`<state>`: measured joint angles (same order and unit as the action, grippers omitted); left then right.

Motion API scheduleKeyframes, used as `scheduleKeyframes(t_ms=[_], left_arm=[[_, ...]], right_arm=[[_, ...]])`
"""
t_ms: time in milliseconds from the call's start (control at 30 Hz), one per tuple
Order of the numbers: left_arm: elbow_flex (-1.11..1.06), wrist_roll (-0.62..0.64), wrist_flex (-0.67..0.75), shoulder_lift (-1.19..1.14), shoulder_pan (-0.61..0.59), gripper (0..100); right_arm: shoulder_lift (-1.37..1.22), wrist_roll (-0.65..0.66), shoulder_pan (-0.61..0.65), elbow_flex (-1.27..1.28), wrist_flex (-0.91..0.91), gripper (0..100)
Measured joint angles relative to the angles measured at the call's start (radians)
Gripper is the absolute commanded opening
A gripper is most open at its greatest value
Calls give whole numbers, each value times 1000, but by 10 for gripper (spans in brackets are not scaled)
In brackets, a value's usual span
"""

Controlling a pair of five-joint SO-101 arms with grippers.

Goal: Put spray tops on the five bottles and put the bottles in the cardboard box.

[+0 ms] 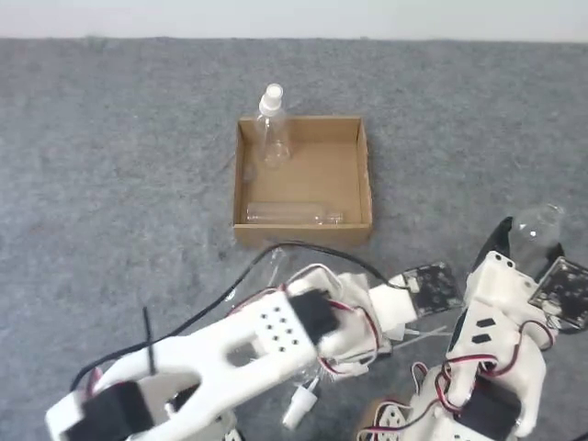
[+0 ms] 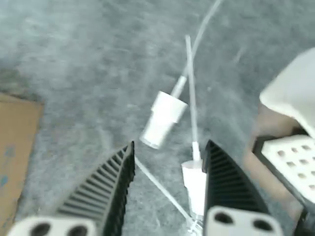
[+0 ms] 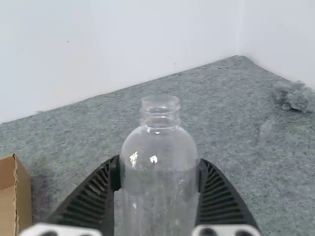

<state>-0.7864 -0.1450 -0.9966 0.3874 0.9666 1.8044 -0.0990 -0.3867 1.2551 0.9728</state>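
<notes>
A: Right gripper (image 3: 158, 169) first. Clamped on what?
B: Clenched around a clear plastic bottle with no cap (image 3: 158, 157), upright, with the open threaded neck above the black ribbed fingers (image 3: 93, 196) pressed to either side of its body. Held up off the grey carpet (image 1: 110, 138), towards the right edge in the high view, well apart from the square brown cardboard box (image 1: 303, 235).
A: And inside that box?
B: Two more. First, a clear bottle with a white spray top fitted (image 1: 273, 124), standing at the far left corner with the top above the rim. Second, a clear bottle lying flat (image 1: 287, 214) along the near wall; cannot tell about a top on that one.
A: Left gripper (image 2: 171, 146)?
B: Released, with jaws partly open and nothing gripped, low over the carpet on the near side of the box. Below it, two loose white tops with thin dip tubes: a tilted spray top (image 2: 162, 120) just beyond the fingertips, and a second spray top (image 2: 195, 184) close against the inside of one finger. Touching or merely beside, cannot tell. Crossed tubes on the carpet between them.
A: Anything else around?
B: A black cable (image 1: 220, 301) looped over the white left arm in the high view, plus a white perforated part of the other arm (image 2: 290, 157) off to one side in the left wrist view.
</notes>
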Motion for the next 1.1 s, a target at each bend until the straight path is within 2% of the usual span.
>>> scheduleKeyframes(t_ms=[267, 467, 800, 1100], left_arm=[[54, 18, 0, -155, 23, 205], [61, 18, 9, -207, 23, 87], [69, 18, 29, -239, 23, 21], [107, 18, -31, -239, 23, 80]], right_arm=[[-12, 0, -6, 26, -18, 58], [-14, 0, -8, 52, -26, 58], [-15, 2, -9, 54, -26, 58], [-15, 2, -25, 54, -28, 58]])
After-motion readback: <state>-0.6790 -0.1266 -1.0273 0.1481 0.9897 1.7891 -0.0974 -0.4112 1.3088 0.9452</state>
